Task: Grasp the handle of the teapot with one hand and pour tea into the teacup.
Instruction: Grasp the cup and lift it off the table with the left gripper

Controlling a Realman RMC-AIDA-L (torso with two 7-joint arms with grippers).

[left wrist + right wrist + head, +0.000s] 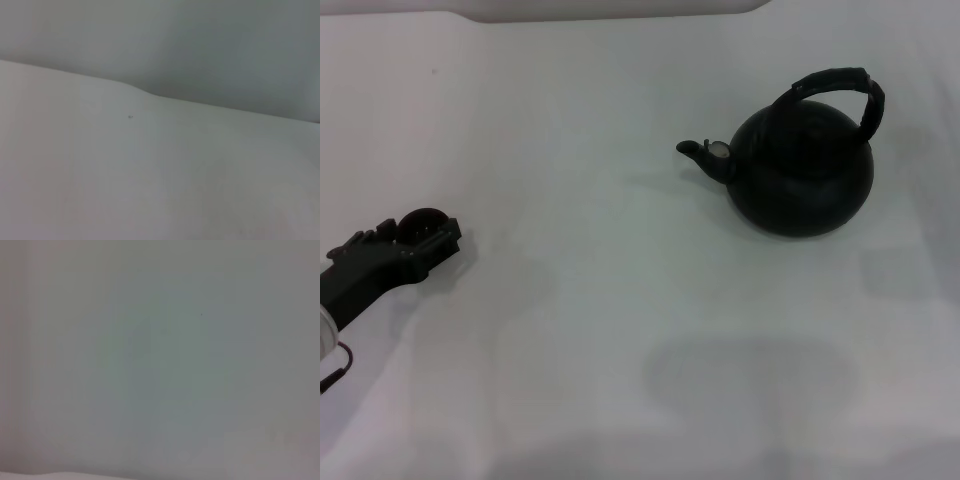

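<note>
The matte-black teapot [802, 170] stands upright on the white table at the right, its short spout [698, 153] with a pale round cap pointing left. Its thick ribbed handle [840, 88] arches over the top, and nothing touches it. At the far left my left gripper [428, 240] lies low over the table. A small round dark teacup [421, 219] shows just behind its tip, partly hidden by it; whether they touch cannot be told. Both wrist views show only bare white surface. My right gripper is out of view.
The white table [620, 300] stretches between the left gripper and the teapot. The table's far edge [620, 15] runs along the top of the head view.
</note>
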